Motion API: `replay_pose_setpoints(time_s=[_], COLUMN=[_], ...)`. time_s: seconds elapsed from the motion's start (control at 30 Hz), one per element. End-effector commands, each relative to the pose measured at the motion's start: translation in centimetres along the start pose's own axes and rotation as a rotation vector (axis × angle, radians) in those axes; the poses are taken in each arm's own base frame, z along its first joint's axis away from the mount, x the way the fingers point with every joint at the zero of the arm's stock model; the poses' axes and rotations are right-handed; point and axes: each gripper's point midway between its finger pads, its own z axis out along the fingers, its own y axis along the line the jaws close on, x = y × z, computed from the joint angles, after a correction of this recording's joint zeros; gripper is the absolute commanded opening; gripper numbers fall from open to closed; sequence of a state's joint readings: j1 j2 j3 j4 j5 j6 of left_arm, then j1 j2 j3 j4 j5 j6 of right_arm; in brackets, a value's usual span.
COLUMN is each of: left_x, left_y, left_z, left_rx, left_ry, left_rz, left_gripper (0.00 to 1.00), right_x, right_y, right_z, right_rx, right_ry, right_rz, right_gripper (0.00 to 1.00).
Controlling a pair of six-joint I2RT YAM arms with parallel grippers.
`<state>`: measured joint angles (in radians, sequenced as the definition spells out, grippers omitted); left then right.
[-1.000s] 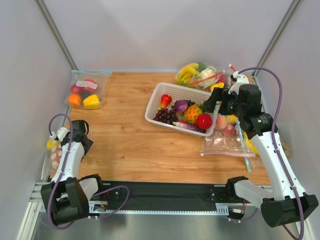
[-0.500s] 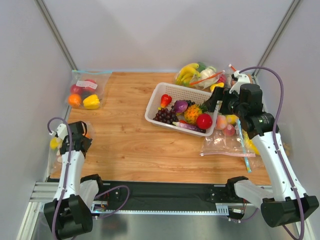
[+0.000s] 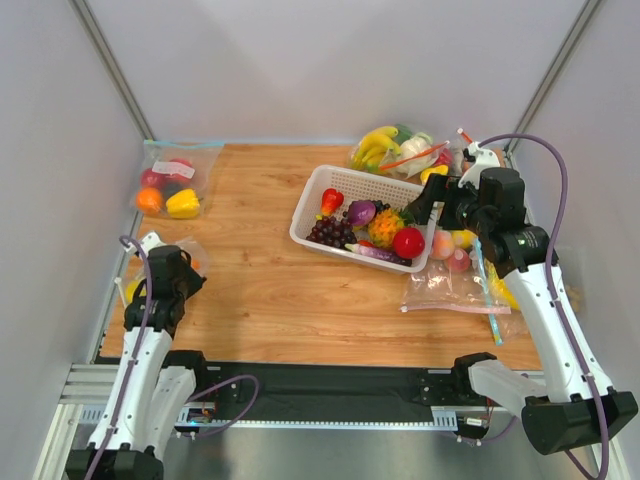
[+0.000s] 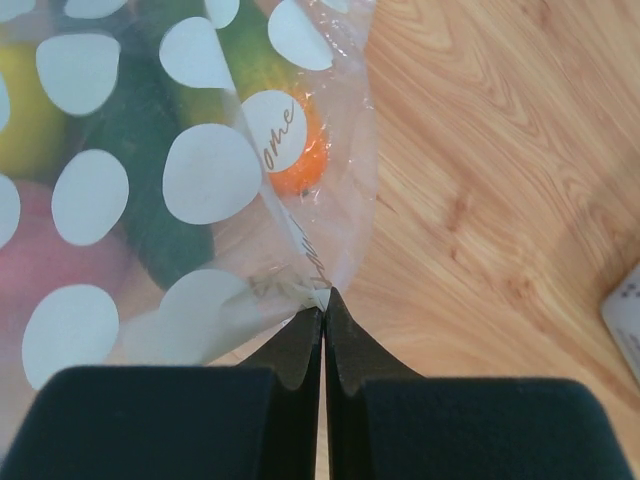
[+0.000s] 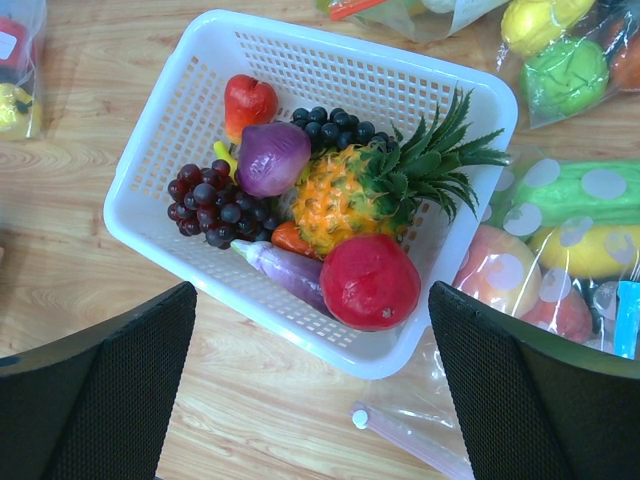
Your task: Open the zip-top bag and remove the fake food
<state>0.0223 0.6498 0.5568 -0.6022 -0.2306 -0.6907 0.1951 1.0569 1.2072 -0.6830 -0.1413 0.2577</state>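
The zip-top bag [image 4: 190, 190], clear plastic with white dots, lies at the table's left edge [image 3: 128, 291], largely under my left arm. My left gripper [image 4: 325, 300] [image 3: 160, 288] is shut on the bag's near corner, which is pinched at the fingertips. Through the plastic I see the fake food: a dark green cucumber [image 4: 150, 210], a yellow fruit [image 4: 25, 110], a pink piece [image 4: 45, 265] and something orange [image 4: 305, 160]. My right gripper [image 5: 310, 390] [image 3: 432, 205] hangs open above the right rim of the white basket, holding nothing.
The white basket [image 3: 312, 205] [image 5: 170, 160] holds grapes, a pineapple and red fruits. Right of it lies a dotted bag with a blue zip strip [image 5: 580, 215]. More fruit bags sit at the back [image 3: 395, 150] and back left [image 3: 172, 185]. A pink-stripped bag [image 3: 445, 295] lies front right.
My left gripper has shut on the bag's corner and the arm has swung right, toward the table's middle, drawing the bag with it. The right arm has not moved.
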Motion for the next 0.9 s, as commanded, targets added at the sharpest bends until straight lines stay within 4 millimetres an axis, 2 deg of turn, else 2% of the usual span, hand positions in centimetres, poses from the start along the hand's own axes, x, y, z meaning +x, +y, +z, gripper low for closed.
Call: replay_pose_setpoints(time_s=[0.0,0.13,0.3,0.43,0.5,0.53,0.6,0.7,0.87], left_x=[0.2,2.8,5.4,9.1,10.2,11.6,13.1,16.0,18.3], left_y=[-3.8,-7.2,-9.8,-13.1,-13.9,-14.6,-15.6,-17.4,-20.7], left_z=[-1.3,-2.4,-3.7,-5.9,-6.3,-7.4,-8.3,-10.8,-13.6], left_rx=[0.175,0.290,0.346,0.445,0.435,0.471,0.488,0.582,0.749], left_ry=[0.027,0.095,0.124,0.185,0.187,0.208,0.227,0.269,0.300], left_rz=[0.088,0.176,0.282,0.370,0.413,0.456,0.487,0.558,0.657], left_gripper=[0.00,0.00,0.00,0.00,0.00,0.00,0.00,0.00,0.00], right_x=[-0.7,0.0,0.5,0.7,0.7,0.6,0.6,0.6,0.9], right_y=[1.1,1.7,1.9,2.0,2.0,1.9,1.8,1.6,1.4], right_z=[0.1,0.7,0.8,0.9,0.8,0.7,0.5,0.4,0.4], right_rx=[-0.054,-0.091,-0.108,-0.117,-0.113,-0.110,-0.103,-0.094,-0.083], right_ry=[-0.020,0.007,0.014,0.022,0.023,0.019,0.016,0.013,0.020], right_rz=[0.026,0.050,0.061,0.066,0.063,0.060,0.056,0.048,0.045], right_gripper=[1.00,0.98,0.98,0.98,0.98,0.98,0.98,0.98,0.99])
